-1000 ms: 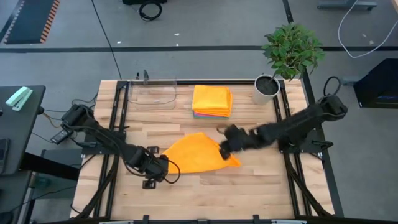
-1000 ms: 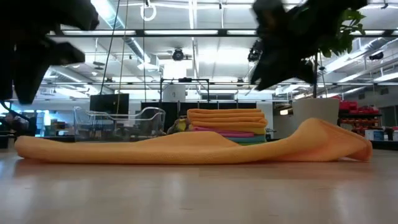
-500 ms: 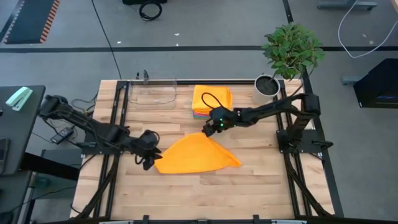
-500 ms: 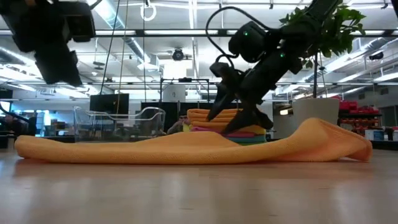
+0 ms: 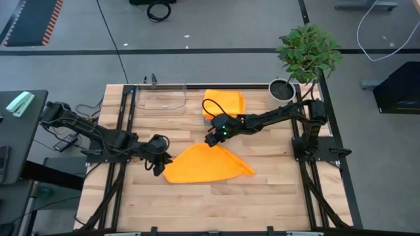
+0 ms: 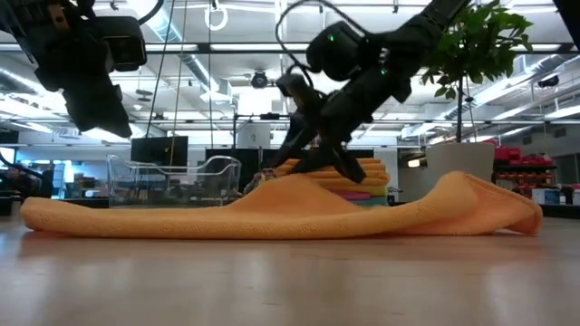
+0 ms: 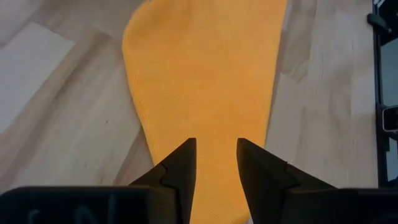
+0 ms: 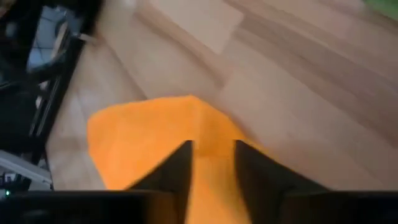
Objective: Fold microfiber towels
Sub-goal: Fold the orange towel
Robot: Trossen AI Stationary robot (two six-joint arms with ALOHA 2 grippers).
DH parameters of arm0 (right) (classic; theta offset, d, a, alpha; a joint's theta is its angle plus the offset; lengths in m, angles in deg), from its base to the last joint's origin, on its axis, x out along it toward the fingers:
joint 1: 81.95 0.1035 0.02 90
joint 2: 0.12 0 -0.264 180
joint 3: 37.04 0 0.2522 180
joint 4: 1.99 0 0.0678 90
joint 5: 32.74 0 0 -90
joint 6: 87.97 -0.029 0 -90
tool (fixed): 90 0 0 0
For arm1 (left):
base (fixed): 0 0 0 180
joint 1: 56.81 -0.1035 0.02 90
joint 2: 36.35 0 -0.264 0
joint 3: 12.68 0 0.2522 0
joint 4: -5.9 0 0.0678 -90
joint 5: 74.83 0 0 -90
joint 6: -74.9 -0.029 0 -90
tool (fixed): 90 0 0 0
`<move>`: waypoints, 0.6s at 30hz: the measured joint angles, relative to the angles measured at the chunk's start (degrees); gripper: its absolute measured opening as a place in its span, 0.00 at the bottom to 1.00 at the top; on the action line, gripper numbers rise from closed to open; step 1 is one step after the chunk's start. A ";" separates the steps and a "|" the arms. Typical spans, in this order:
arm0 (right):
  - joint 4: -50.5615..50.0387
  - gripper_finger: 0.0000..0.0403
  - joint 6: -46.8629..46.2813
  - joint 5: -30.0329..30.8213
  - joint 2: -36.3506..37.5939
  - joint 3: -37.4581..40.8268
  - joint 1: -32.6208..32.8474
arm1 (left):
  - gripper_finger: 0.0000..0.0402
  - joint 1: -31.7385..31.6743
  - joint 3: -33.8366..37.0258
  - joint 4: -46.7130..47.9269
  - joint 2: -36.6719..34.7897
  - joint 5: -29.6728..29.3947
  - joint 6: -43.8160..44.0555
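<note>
Orange towel (image 5: 203, 164) flat on surface (image 5: 262, 196), roughly triangular, ready for next fold. Finished stack (image 5: 226, 105) at back, out of way. Left end effector (image 5: 157, 165) over towel's left corner, right end effector (image 5: 211, 139) over back corner; both part-spread, empty, poised to pinch corners. Half second back: right nearer stack, now lower, closer to corner.

Bright ceiling strip lights (image 6: 272, 47) glared behind the table, throwing the arms into silhouette. The right wrist view was blurred; overhead lighting was even, shadows soft.
</note>
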 joint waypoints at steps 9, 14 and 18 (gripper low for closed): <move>-13.62 0.01 5.98 3.94 7.67 -3.36 6.67 | 0.34 2.18 0.00 0.46 0.00 -0.14 2.12; -20.78 0.02 3.20 12.68 8.31 -3.20 8.84 | 0.33 3.85 0.00 -0.15 0.00 -2.92 3.05; -18.47 0.09 4.28 9.59 5.28 -3.22 5.37 | 0.31 3.87 0.00 -1.14 0.00 -4.03 3.16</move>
